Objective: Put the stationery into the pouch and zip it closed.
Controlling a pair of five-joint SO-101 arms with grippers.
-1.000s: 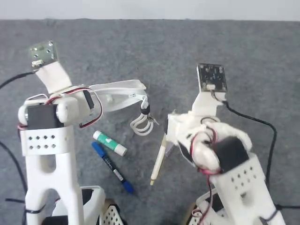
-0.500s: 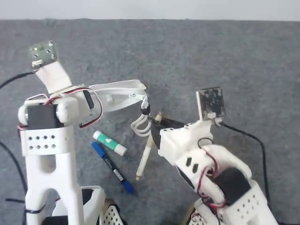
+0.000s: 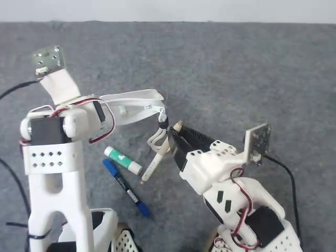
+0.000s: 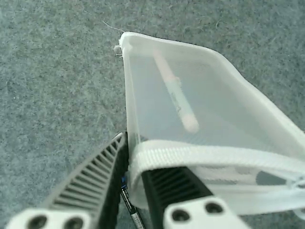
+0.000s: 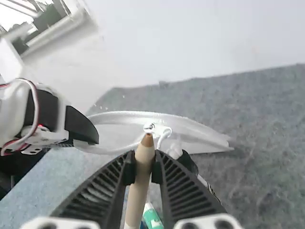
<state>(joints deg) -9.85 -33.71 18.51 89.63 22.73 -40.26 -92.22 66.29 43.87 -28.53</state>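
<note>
Grey carpet (image 3: 252,63); pencil (image 3: 152,165) in right pincer (image 5: 142,162).

Pouch (image 4: 228,114) sheer mesh cloth; tbl (image 3: 262,63) rough matt felt

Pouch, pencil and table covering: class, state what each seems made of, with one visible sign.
Pouch: likely translucent white mesh or thin plastic, since a pen shows through it.
Pencil: probably wood, painted cream and matt, with a bare brownish tip.
Table covering: grey felt or carpet, with fuzzy fibres.
</note>
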